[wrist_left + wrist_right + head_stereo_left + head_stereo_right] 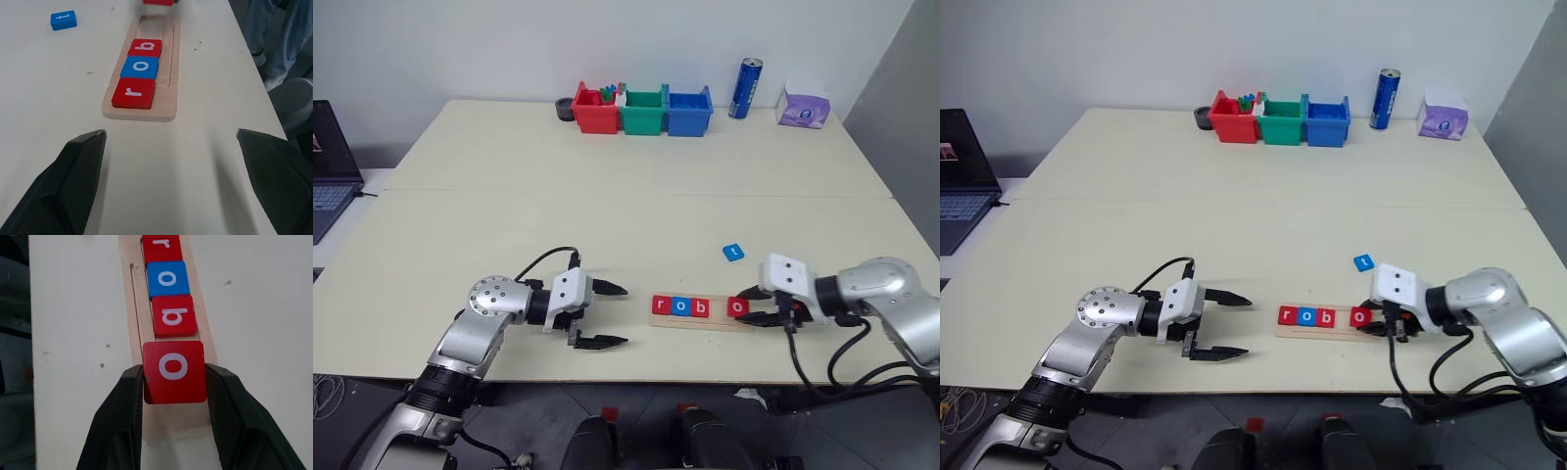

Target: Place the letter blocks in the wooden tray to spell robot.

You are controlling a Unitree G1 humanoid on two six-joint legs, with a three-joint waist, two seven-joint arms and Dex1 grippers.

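The wooden tray (724, 324) lies near the table's front edge. In it sit a red r block (661, 305), a blue o block (680, 306) and a red b block (700, 308), side by side. My right gripper (174, 374) is shut on a red o block (174, 371), held over the tray just right of the b, with a small gap between them. A blue t block (733, 252) lies loose on the table behind the tray. My left gripper (607, 315) stands open to the left of the tray, holding nothing.
Red (595, 112), green (642, 112) and blue (688, 112) plastic bins line the table's far edge. A blue can (745, 88) and a tissue pack (804, 106) stand to their right. A laptop (328, 162) sits off the left side.
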